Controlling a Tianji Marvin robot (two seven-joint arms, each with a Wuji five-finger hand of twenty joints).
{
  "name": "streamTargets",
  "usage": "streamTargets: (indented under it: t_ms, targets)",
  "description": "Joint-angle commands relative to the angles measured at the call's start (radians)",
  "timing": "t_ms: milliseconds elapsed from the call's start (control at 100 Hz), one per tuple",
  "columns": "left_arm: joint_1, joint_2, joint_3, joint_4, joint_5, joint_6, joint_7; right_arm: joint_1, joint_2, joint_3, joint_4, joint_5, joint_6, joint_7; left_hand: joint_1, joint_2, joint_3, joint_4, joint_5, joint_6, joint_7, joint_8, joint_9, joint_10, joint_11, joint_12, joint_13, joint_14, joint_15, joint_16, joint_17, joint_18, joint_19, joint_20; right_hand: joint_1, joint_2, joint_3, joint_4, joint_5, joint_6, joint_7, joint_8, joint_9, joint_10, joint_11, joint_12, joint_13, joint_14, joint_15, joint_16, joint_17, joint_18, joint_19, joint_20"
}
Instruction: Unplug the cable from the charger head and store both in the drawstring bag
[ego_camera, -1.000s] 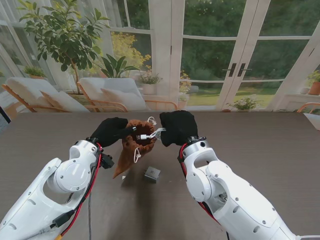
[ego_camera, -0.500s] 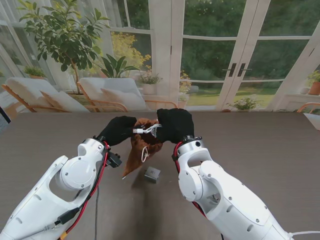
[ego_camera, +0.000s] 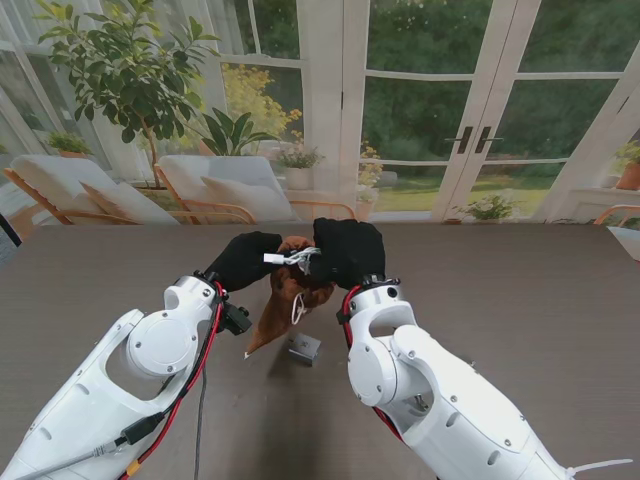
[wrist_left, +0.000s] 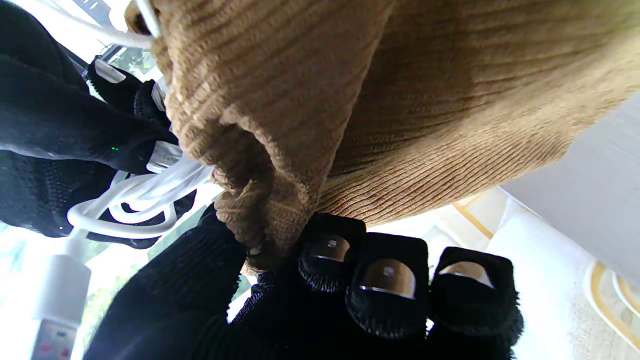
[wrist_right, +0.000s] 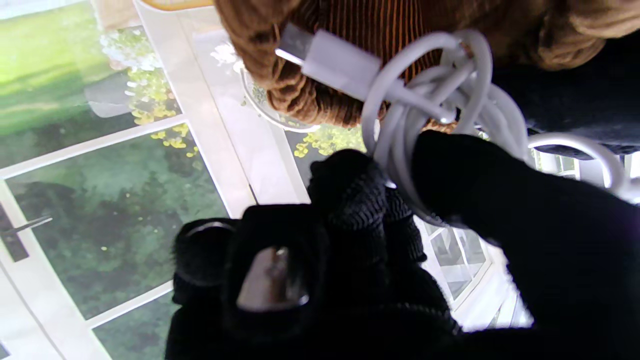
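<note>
A brown corduroy drawstring bag (ego_camera: 285, 300) hangs above the table, pinched at its rim by my left hand (ego_camera: 243, 260); its ribbed cloth (wrist_left: 380, 100) fills the left wrist view. My right hand (ego_camera: 350, 250) is shut on a coiled white cable (ego_camera: 292, 258) held at the bag's mouth. The cable's loops (wrist_right: 440, 95) and one white plug (wrist_right: 332, 60) rest against the bag's opening (wrist_right: 320, 85) in the right wrist view. The same coil (wrist_left: 135, 200) shows beside the bag's hem in the left wrist view. The grey charger head (ego_camera: 304, 348) lies on the table, nearer to me than the bag.
The dark wooden table (ego_camera: 520, 290) stretches to both sides. Behind it stand glass doors (ego_camera: 480, 110), a potted plant (ego_camera: 125, 70) and lounge chairs (ego_camera: 215, 185). A white drawstring (ego_camera: 298, 308) dangles from the bag.
Both hands have drawn closer together. The cable has moved left at the bag's mouth. The bag has moved with the left hand.
</note>
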Motion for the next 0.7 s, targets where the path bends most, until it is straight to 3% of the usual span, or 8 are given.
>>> streamTargets:
  t_ms: [0,190,460,690]
  targets:
    - [-0.001,-0.01,0.002,0.002,-0.008,-0.004,-0.011,-0.011,-0.009,-0.004,-0.003,0.002,0.007,0.009,0.069,0.035,0.008,-0.032,-0.036,0.104,0.052,0.033,-0.002,-0.048,0.029,0.032,-0.016,-0.077,0.054,0.012,-0.011,0.015,0.009,0.022,0.09,0.063,0.153,-0.015,0.048,-0.1,0.113,0.041,0.042,0.11,-0.054,-0.015,0.014,-0.047,-0.007,-0.012,0.475,0.041,-0.014,-0.036]
    - [-0.004,-0.019,0.008,0.006,-0.047,-0.003,0.005,-0.022,-0.01,-0.006,0.003,0.004,0.009,0.002,0.074,0.03,0.009,-0.034,-0.038,0.108,0.05,0.03,-0.006,-0.041,0.026,0.034,-0.023,-0.068,0.052,0.015,-0.022,0.019,0.0,0.033,0.089,0.07,0.153,-0.028,0.04,-0.102,0.107,0.03,0.041,0.114,-0.096,-0.03,0.014,-0.025,-0.062,-0.038,0.462,0.081,-0.072,-0.052]
    - [-0.001,-0.022,0.011,0.006,-0.08,0.003,0.006,-0.031,-0.015,-0.005,0.012,0.016,0.012,-0.014,0.081,0.029,0.009,-0.035,-0.041,0.112,0.047,0.027,-0.01,-0.031,0.023,0.037,-0.03,-0.055,0.05,0.02,-0.036,0.024,-0.014,0.049,0.091,0.096,0.153,-0.106,0.02,-0.112,0.058,-0.021,0.02,0.118,-0.226,0.001,0.013,0.01,-0.184,-0.094,0.428,0.149,-0.201,-0.089]
    - [-0.005,-0.023,0.017,0.015,-0.09,0.002,0.002,-0.05,-0.029,0.001,-0.006,0.052,0.029,-0.042,0.088,0.025,0.008,-0.037,-0.045,0.114,0.043,0.024,-0.016,-0.025,0.019,0.039,-0.043,-0.046,0.046,0.025,-0.057,0.025,-0.029,0.064,0.106,0.113,0.115,-0.154,0.004,-0.104,0.012,-0.058,-0.03,0.126,-0.258,0.031,0.011,0.033,-0.262,-0.127,0.386,0.183,-0.274,-0.096]
